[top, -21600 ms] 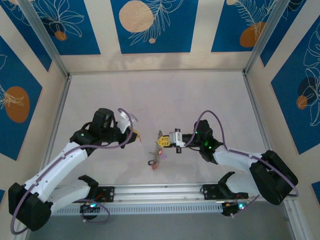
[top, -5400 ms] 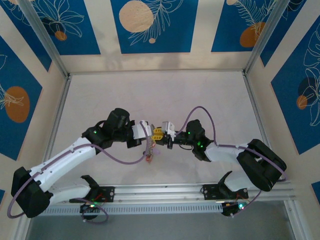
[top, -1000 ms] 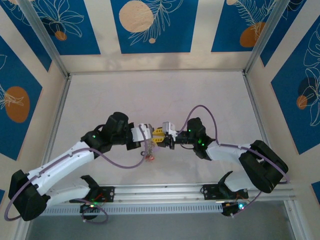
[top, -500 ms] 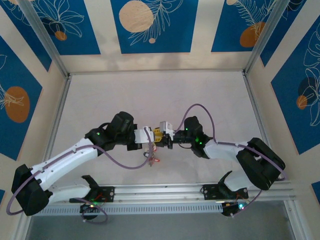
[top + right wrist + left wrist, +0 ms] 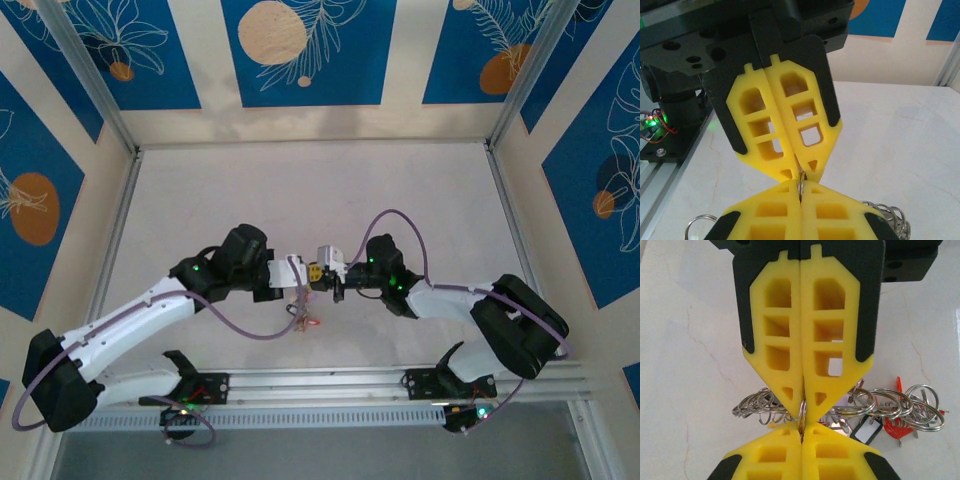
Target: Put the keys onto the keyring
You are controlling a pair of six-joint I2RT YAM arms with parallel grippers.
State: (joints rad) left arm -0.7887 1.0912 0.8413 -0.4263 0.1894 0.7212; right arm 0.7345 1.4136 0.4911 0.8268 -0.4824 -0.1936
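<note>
**Grip state.** Both claws are pressed fully together and meet tip to tip above the table (image 5: 300, 190). The left gripper (image 5: 801, 429) and the right gripper (image 5: 802, 401) each clamp the keyring (image 5: 801, 415), which shows edge-on as a thin metal line in the seam between the fingers. That is my reading only: seen edge-on in both wrist views, it could equally be a key's own loop.

**Load position.** The keys (image 5: 900, 426), mostly red-tagged, hang just behind the pinch point. They are strung among a row of small wire loops (image 5: 875, 407), with one dark-framed white tag (image 5: 865, 430) beside them. From above, the bunch dangles below the joined tips.

**Change.** About twenty seconds ago the left gripper stood well apart from the bunch, which sat at the right gripper. Five seconds ago the tips had already met. Over the last second the joined pair has drifted slightly toward the far wall (image 5: 310, 125). In the last half-second I see almost no motion.

**Meaning.** I judge the two-handed hold to be established and steady. The step in hand is working a key onto the ring, and I see no key added in this interval. The next move calls for the left gripper to open and back away from the ring. Both claws hold one thin edge, so a slip would drop the bunch.
</note>
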